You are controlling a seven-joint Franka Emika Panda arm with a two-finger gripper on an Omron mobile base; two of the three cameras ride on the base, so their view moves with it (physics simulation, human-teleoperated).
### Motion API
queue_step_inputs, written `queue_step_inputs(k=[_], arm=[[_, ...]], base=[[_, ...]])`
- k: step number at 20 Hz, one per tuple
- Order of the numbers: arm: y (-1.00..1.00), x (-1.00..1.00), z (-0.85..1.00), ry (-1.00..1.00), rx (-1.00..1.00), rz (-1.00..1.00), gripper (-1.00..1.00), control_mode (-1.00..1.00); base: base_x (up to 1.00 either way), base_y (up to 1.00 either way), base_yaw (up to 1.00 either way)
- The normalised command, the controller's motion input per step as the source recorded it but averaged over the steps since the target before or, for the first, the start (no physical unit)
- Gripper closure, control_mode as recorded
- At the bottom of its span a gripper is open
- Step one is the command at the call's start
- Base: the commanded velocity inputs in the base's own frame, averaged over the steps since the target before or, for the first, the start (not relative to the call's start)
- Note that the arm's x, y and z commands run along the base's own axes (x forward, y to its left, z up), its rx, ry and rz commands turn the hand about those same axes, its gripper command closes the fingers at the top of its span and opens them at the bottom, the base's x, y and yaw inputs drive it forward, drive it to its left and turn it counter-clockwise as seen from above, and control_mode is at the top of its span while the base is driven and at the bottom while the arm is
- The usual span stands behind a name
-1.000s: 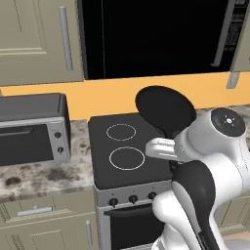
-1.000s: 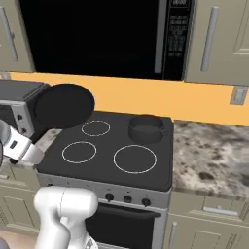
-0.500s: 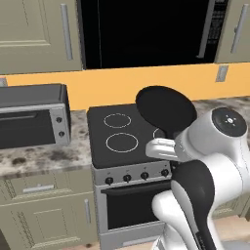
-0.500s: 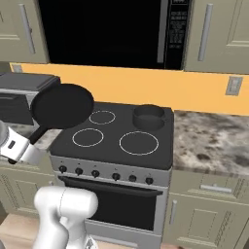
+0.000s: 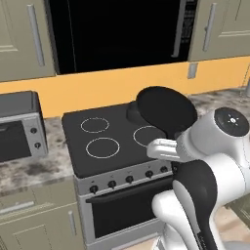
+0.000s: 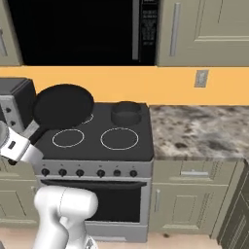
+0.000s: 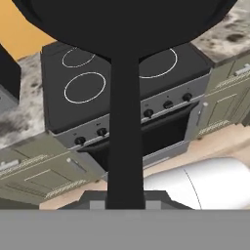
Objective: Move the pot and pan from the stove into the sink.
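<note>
The arm rises from the 5 o'clock corner of the left base view, folds at a dark elbow, and reaches toward 10 o'clock with its white wrist held roughly level. At the wrist's end the gripper is closed on the long handle of the pan, which is lifted clear of the stove and tipped so its flat black underside faces the camera. In the right base view the same wrist enters at 9 o'clock, and the pan hangs in the air over the stove's left side, its handle slanting down toward 8 o'clock into the hand.

In the hand view the pan's handle runs straight up from 6 o'clock to the round body at 12 o'clock; the fingertips themselves show as grey pads on either side of it. Below the pan lie the stove's white burner rings and the row of black knobs along the silver front.

The pot sits on the stove's back right burner, at 12 o'clock from the front right ring, well apart from the pan. A grey toaster oven stands on the speckled counter at 9 o'clock from the stove in the left base view. A dark microwave hangs above the stove.
</note>
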Motion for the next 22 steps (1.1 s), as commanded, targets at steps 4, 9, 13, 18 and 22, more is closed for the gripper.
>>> queue_step_inputs(k=[4,9,13,18,22], arm=[[0.00,0.00,0.00,0.00,0.00,0.00,1.00,1.00],[0.00,0.00,0.00,0.00,0.00,0.00,1.00,1.00],[0.00,0.00,0.00,0.00,0.00,0.00,1.00,1.00],[0.00,0.00,0.00,0.00,0.00,0.00,1.00,1.00],[0.00,0.00,0.00,0.00,0.00,0.00,1.00,1.00]], base=[[0.00,-0.05,-0.41],[0.00,-0.06,-0.40],[0.00,-0.09,-0.38],[0.00,-0.07,-0.37],[0.00,-0.07,-0.37]])
